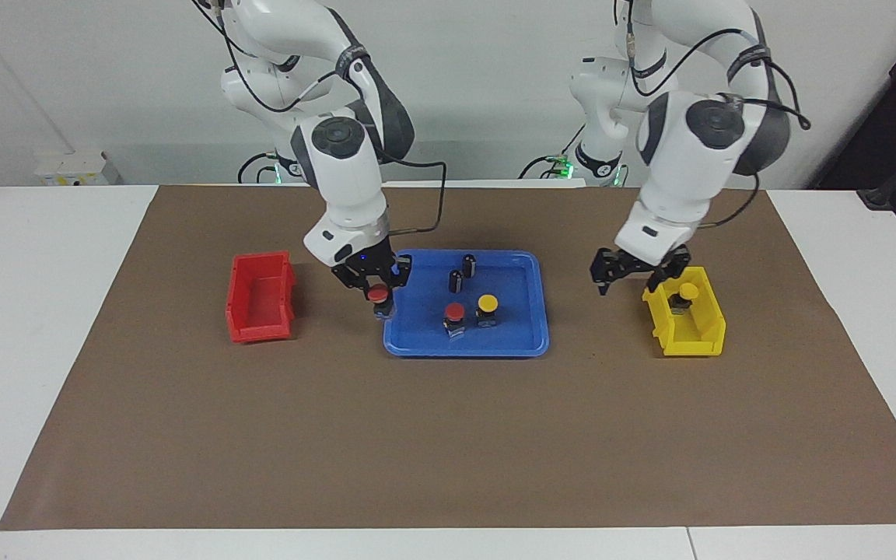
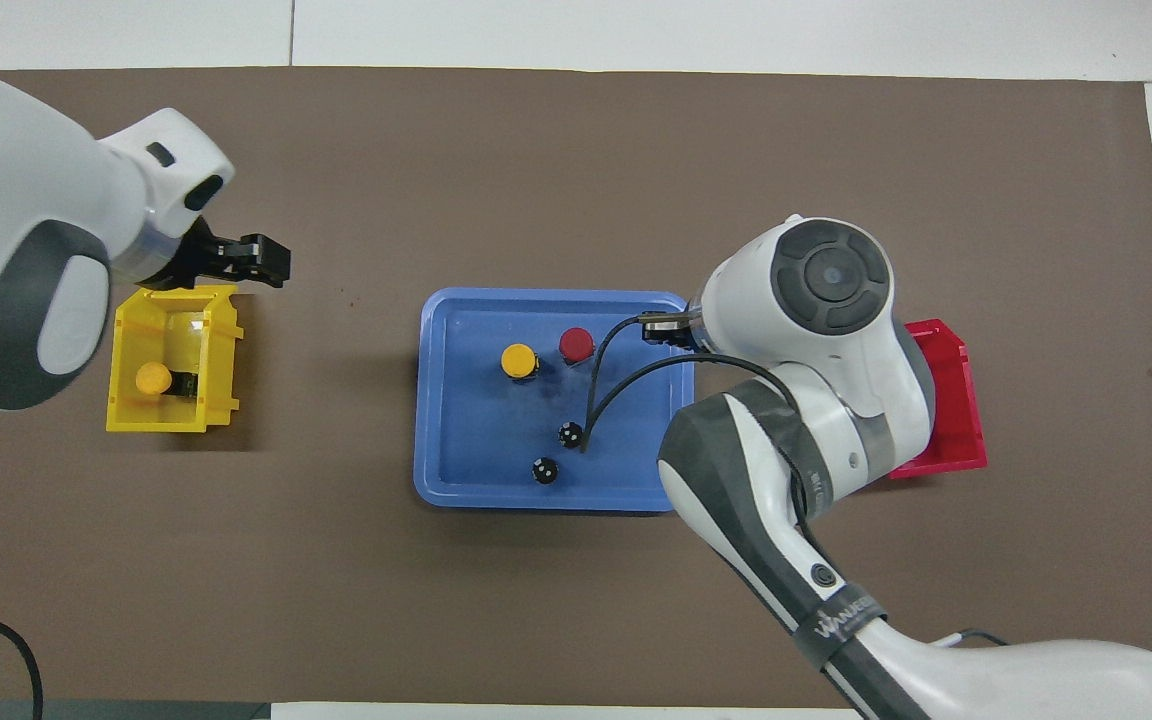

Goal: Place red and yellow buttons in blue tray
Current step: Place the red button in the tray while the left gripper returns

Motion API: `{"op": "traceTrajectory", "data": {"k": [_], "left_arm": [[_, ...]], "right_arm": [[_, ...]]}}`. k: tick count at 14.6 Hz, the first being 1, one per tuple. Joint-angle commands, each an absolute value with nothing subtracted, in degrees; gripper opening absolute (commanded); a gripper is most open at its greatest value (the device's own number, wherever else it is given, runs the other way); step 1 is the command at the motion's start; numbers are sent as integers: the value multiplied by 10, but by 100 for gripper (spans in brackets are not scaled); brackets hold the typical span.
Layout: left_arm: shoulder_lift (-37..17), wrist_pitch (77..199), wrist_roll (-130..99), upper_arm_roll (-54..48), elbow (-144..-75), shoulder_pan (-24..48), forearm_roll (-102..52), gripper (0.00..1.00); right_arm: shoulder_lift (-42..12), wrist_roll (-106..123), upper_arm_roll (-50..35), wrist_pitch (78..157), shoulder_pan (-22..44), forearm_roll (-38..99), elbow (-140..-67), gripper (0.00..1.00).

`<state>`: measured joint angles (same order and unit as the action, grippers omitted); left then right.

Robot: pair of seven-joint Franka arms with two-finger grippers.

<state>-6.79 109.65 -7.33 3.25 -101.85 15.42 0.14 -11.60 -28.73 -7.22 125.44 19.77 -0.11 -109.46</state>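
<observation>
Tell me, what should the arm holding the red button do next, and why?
Probably lower it and let go: the right tool grips a red button above the blue tray's edge, not yet set down beside the two buttons already there.

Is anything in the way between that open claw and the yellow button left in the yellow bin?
Nothing visible. The left gripper hangs over the yellow bin edge nearest the blue tray, and the yellow button stands uncovered inside.

Blue tray mid-surface holding one yellow button beside one red button, two dark capless cylinders nearer the robots in the tray, yellow bin with second yellow button well apart toward left arm's end, left gripper over brown mat just beside that bin, red bin toward right arm's end, right arm covering tray's edge.
</observation>
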Motion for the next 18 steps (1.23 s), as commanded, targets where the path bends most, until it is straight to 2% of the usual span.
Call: {"op": "traceTrajectory", "data": {"k": [1, 4, 5, 6, 7, 8, 9, 13, 18], "left_arm": [[-41, 1131, -21, 25, -1084, 94, -9, 89], [-3, 1214, 27, 26, -1191, 63, -9, 81], [6, 1224, 39, 26, -1208, 51, -9, 78], [7, 1225, 62, 26, -1213, 43, -9, 74], [8, 1226, 75, 26, -1214, 40, -9, 72], [7, 1226, 74, 26, -1215, 36, -9, 72], [9, 1226, 75, 26, -1222, 35, -9, 71], [10, 1256, 79, 26, -1260, 28, -9, 71], [11, 1276, 80, 26, -1284, 23, -9, 71]], "right_arm": [[-157, -333, -71, 1281, 221, -39, -1082, 40], [-175, -351, -71, 1287, 237, -42, -1083, 43], [-180, -359, -71, 1298, 238, -42, -1084, 44], [-182, -359, -71, 1301, 237, -43, -1085, 53], [-182, -359, -70, 1293, 236, -47, -1083, 81], [-180, -357, -69, 1280, 234, -60, -1076, 100], [-177, -355, -69, 1261, 225, -67, -1058, 100], [-143, -350, -67, 1090, 165, -68, -942, 100], [-46, -217, -69, 974, 44, -27, -932, 100]]}}
